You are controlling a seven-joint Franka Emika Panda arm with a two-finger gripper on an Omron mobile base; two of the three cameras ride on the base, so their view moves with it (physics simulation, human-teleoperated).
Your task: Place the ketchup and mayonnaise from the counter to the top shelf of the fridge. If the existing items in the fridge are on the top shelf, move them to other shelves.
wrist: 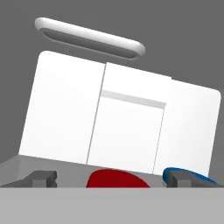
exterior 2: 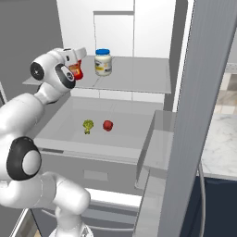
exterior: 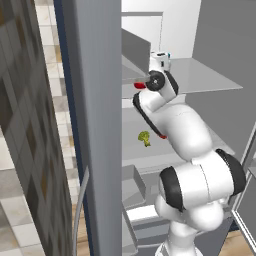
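Nearest to us: our white arm (exterior 2: 28,139) rising from the base, its elbow bulking large in both base views.
Fridge (exterior 2: 213,92): open, tall grey door edge close to the cameras, light grey interior behind the arm.
Top shelf (exterior 2: 139,76): we see the mayonnaise (exterior 2: 103,62) standing upright on it, blue lid up, and the ketchup (exterior 2: 76,70) just beside it on the left.
Lower shelf (exterior 2: 129,132): the existing items lie here, a yellow-green floret (exterior 2: 87,125) and a small red ball (exterior 2: 108,125), near each other.
Arm pose: we reach up and forward, wrist bent level with the top shelf, hand at the ketchup.
Gripper (wrist: 111,178): spread wide and empty; in the hand view the red bottle top sits between the two dark tips, untouched as far as we can tell, the blue lid just behind one tip.
Risk: pulling back crookedly could catch the ketchup with a fingertip and tip it; a sideways swing could knock the mayonnaise, since both stand close to the hand.
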